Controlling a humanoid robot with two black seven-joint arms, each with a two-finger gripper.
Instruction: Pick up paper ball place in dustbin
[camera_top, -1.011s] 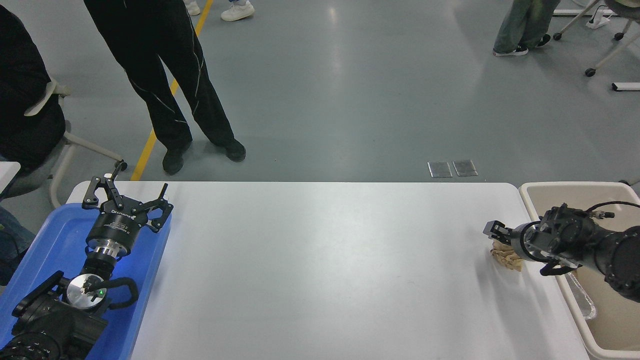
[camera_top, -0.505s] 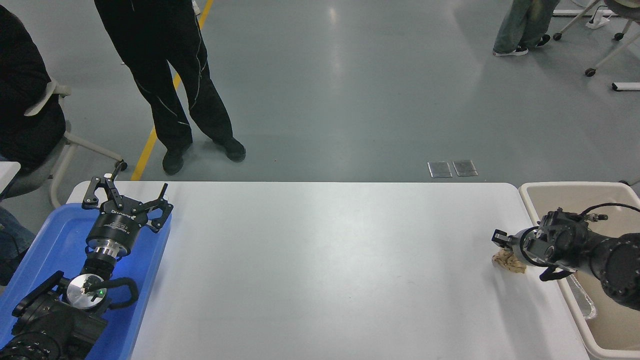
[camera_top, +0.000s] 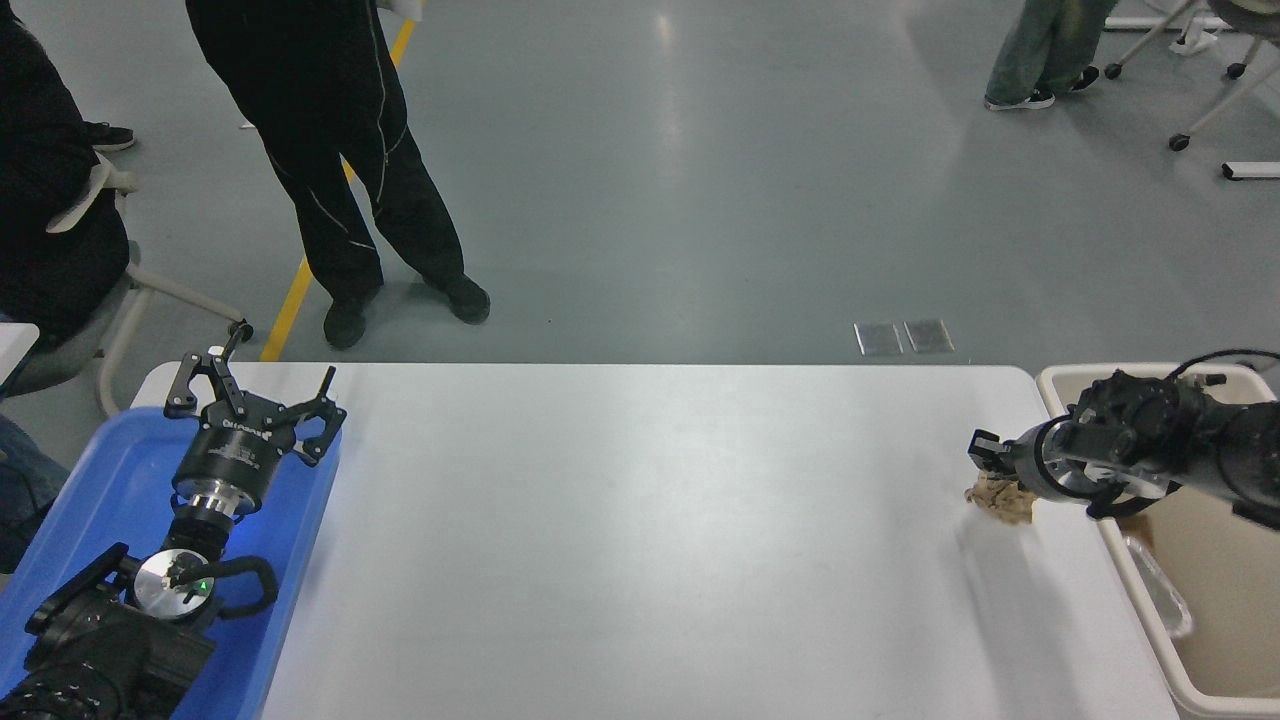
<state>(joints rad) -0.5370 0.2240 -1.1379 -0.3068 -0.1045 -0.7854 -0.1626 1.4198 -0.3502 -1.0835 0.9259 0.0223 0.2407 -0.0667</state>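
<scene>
The right gripper, reaching in from the right edge over the white table, has its fingers closed on the tan paper ball, which hangs beneath them above the tabletop, just left of the beige dustbin. The left gripper is parked over the blue tray at lower left, fingers spread wide and holding nothing. A person in black trousers stands beyond the table's far edge.

At lower left, the left gripper is being shown as black linkage fingers on a lettered black cylinder with a silver ring; at right, the right gripper is being trailed by a looping black cable.
</scene>
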